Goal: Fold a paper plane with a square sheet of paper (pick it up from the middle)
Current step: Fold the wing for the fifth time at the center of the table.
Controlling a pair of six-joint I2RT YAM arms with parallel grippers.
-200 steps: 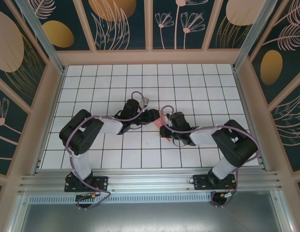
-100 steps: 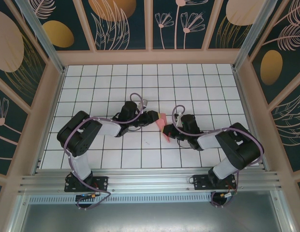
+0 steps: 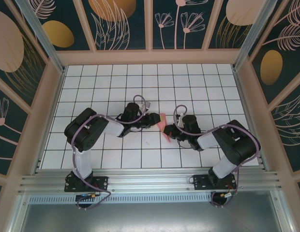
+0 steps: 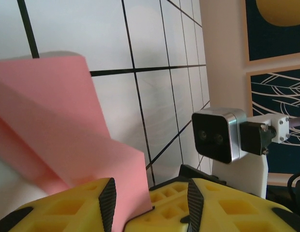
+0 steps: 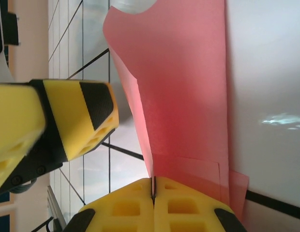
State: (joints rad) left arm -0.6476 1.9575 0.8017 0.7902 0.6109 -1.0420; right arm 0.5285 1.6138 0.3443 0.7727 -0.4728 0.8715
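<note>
The square sheet of paper (image 3: 164, 125), salmon pink and folded into creased layers, lies on the white grid table between my two grippers. My right gripper (image 3: 171, 131) is shut on its lower edge; the right wrist view shows the yellow fingers pressed together at that gripper (image 5: 153, 182) with the paper (image 5: 188, 87) rising out of them. My left gripper (image 3: 154, 119) sits just left of the sheet. In the left wrist view that gripper (image 4: 151, 186) has its jaws apart, and a corner of the paper (image 4: 58, 111) hangs between them next to the left pad (image 4: 109, 203).
The right arm's wrist camera (image 4: 215, 137) faces my left gripper at close range. One of the left gripper's yellow fingers (image 5: 77, 121) hangs beside the sheet in the right wrist view. Wooden walls (image 3: 150, 57) frame the grid table (image 3: 140, 87).
My right gripper has turned, and the pink sheet still shows between the grippers. The left arm has shifted slightly, its jaws unchanged.
</note>
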